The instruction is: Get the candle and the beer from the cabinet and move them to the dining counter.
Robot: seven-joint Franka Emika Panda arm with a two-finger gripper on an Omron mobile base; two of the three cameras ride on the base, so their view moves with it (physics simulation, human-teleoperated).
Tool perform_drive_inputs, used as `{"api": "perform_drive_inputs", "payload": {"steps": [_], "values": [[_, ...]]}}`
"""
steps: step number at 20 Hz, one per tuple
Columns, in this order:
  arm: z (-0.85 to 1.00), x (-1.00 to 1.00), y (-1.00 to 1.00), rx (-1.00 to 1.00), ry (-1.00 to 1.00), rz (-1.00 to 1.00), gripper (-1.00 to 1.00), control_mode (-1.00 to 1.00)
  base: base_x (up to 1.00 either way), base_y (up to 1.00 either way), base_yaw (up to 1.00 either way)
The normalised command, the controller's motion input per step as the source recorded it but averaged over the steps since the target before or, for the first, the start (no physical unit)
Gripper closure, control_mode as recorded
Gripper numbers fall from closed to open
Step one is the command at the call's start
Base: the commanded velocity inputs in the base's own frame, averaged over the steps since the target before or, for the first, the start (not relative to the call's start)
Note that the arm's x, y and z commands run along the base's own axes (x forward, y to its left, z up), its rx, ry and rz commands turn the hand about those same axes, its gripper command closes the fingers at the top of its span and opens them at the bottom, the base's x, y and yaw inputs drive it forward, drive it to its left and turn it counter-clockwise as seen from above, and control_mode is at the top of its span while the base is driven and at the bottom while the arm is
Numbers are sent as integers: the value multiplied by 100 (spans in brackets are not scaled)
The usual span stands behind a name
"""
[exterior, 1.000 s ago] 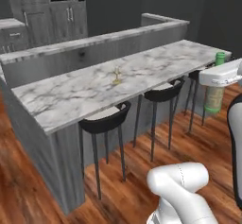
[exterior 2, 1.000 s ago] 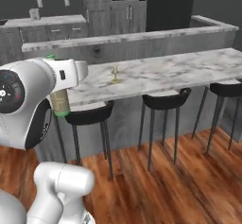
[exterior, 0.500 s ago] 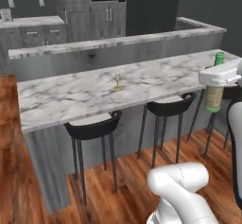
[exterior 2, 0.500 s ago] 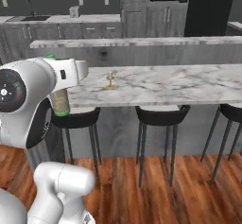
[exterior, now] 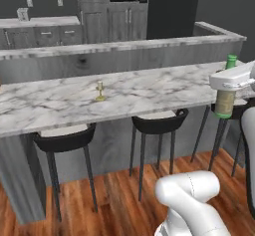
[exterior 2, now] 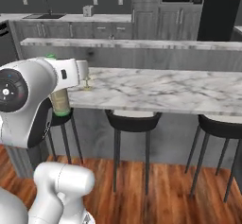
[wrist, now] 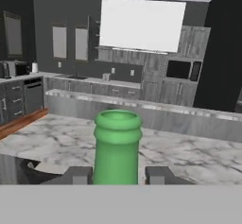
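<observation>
Along the dining counter (exterior: 60,105), white marble with grey veins runs wide over a grey wood-panel base, and black stools (exterior: 157,123) are tucked under its near edge above a red-brown wood floor (exterior 2: 156,190). On that slab stands the candle (exterior: 100,91). Off the counter's near edge, the gripper (wrist: 116,175) is clamped on the beer (wrist: 117,145), upright. Behind the counter rise grey cabinets (exterior: 107,11).

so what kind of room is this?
A kitchen with a dining bar, rendered: a long marble counter with black stools under it, and grey cabinets along the back wall.
</observation>
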Motion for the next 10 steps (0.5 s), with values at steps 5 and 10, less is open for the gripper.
{"api": "perform_drive_inputs", "payload": {"steps": [5, 10], "values": [[0, 0, 0, 0, 0, 0, 100, 100, 63, -64, 15], [0, 0, 0, 0, 0, 0, 100, 100, 69, -38, 6]]}}
